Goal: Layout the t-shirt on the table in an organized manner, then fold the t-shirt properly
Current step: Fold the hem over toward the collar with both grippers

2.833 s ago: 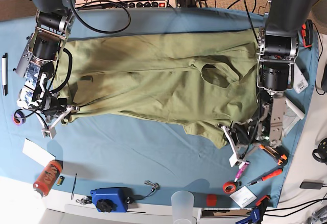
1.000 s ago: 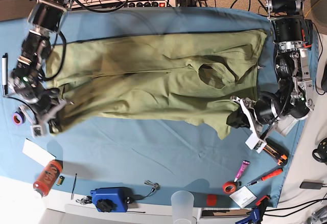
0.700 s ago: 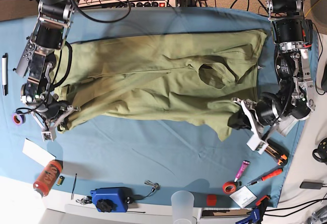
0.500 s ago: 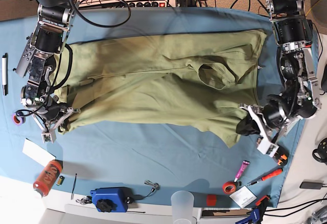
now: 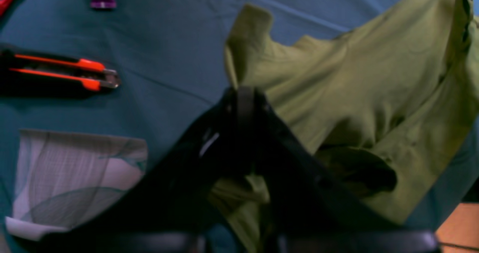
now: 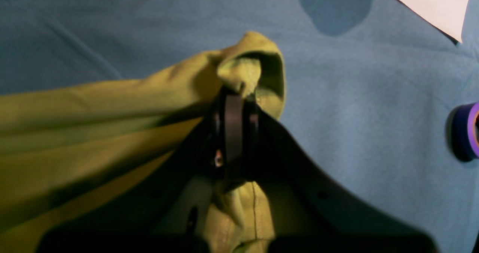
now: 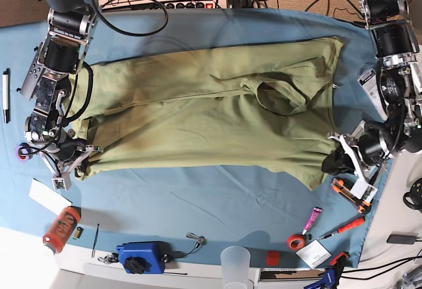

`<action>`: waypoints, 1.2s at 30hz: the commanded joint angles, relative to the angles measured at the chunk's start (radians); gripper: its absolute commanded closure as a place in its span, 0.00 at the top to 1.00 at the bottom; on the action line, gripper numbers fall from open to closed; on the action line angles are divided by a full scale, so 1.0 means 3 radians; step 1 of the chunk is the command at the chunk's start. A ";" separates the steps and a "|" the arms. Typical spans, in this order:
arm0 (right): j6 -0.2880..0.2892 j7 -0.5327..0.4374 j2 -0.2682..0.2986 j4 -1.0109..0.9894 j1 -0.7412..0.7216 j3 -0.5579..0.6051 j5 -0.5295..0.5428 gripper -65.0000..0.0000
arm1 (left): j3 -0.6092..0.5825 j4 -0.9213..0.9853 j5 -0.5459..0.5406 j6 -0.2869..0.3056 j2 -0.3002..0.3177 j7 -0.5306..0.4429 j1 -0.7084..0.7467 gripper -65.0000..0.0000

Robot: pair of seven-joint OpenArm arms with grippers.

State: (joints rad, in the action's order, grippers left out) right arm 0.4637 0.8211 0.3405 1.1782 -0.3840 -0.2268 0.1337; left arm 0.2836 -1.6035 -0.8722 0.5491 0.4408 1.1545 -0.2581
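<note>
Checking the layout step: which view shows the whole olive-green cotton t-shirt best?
Base view: the olive-green cotton t-shirt shows whole, spread across the light-blue table cloth. Each wrist view shows only part of it.

You see the left gripper [image 7: 335,161] pulled outward and the t-shirt [image 7: 204,114] stretched flatter than before, its lower edge straighter.

No legible text in any view, markings on orange can [image 7: 61,229] too small to read, white card [image 7: 313,255] unreadable
</note>
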 commanded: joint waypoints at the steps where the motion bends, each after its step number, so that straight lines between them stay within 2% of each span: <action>1: -0.0024 -0.0053 0.0066 0.0065 -0.0097 -0.0014 0.0024 0.00 | 0.0024 -0.0052 -0.0076 0.0013 0.0067 -0.0022 -0.0066 0.00; 9: -0.0025 0.0070 0.0066 0.0065 -0.0095 -0.0014 0.0025 0.00 | 0.0025 -0.0055 -0.0539 0.0009 0.0081 0.0306 0.0093 0.00; 13: -0.0024 0.0080 0.0066 0.0072 -0.0095 -0.0014 0.0027 0.00 | 0.0025 -0.0061 -0.0624 0.0009 0.0064 0.0366 0.0249 0.00; 16: -0.0019 0.0151 0.0066 0.0184 -0.0074 -0.0015 0.0080 0.00 | 0.0027 -0.0102 -0.0626 0.0008 0.0064 0.0389 0.0340 0.00; 21: 0.0078 0.0342 0.0065 0.0586 0.0017 -0.0070 0.0370 0.00 | 0.0111 -0.0460 -0.0626 0.0009 0.0027 0.0432 0.0502 0.00; 26: 0.0086 0.0568 0.0065 0.0722 0.0165 -0.0079 0.0375 0.00 | 0.0125 -0.0665 -0.0626 0.0083 -0.0067 0.0435 0.0792 0.00; 30: 0.0085 0.0535 0.0065 0.0722 0.0388 -0.0080 0.0362 0.00 | 0.0126 -0.0665 -0.0594 0.0083 -0.0165 0.0431 0.0965 0.00; 33: 0.0085 0.0451 0.0065 0.0722 0.0543 -0.0112 0.0318 0.00 | 0.0126 -0.0664 -0.0443 0.0070 -0.0187 0.0429 0.1029 0.00; 36: 0.0083 0.0402 0.0065 0.0722 0.0668 -0.0235 0.0184 0.00 | 0.0126 -0.0661 -0.0245 -0.0050 -0.0187 0.0426 0.1120 0.00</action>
State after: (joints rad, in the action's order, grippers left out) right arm 0.4950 0.9596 0.3397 1.3785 -0.1661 -0.2897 0.1909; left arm 0.3157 -1.7866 -0.9287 0.5385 0.3737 1.2938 0.0879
